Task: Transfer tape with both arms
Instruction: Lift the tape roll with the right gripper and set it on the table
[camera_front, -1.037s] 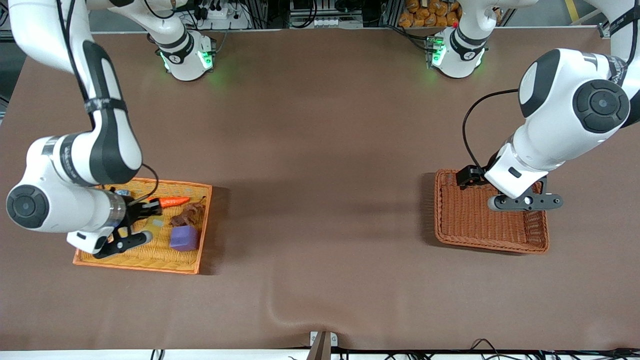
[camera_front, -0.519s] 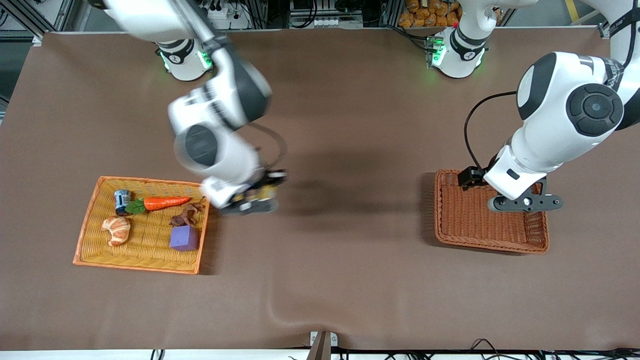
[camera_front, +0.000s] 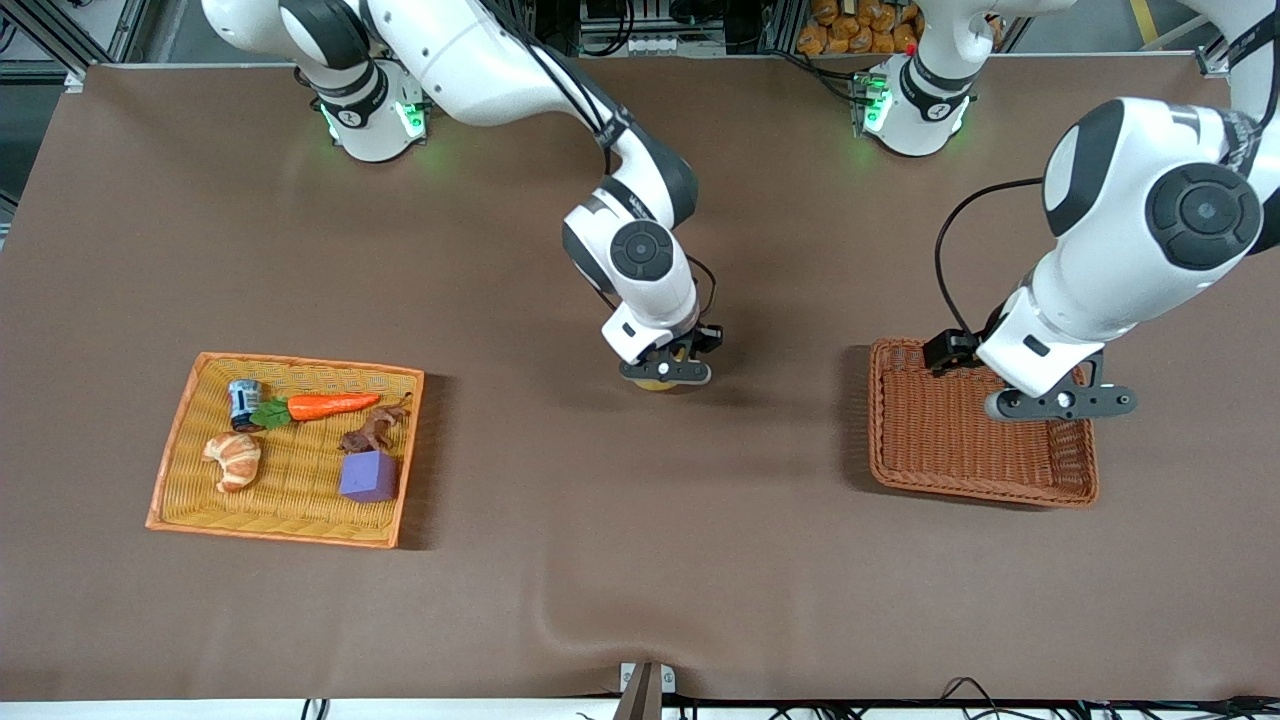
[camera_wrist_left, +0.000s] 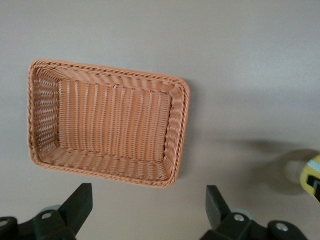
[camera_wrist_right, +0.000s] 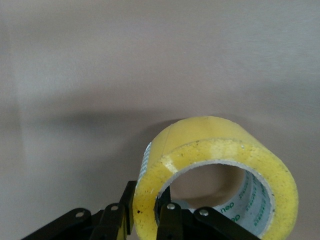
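The right gripper (camera_front: 667, 372) has been carried from over the orange tray (camera_front: 170, 455) to the middle of the table, its fingers (camera_wrist_right: 167, 220) clamped on the tape (camera_wrist_right: 215, 175) wall. The left gripper (camera_front: 1058, 402), spread wide and empty, stays above the brown basket (camera_front: 900, 440).

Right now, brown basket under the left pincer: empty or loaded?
Empty. The left wrist view shows the brown basket with bare weave only; the left pincer hangs open above it.
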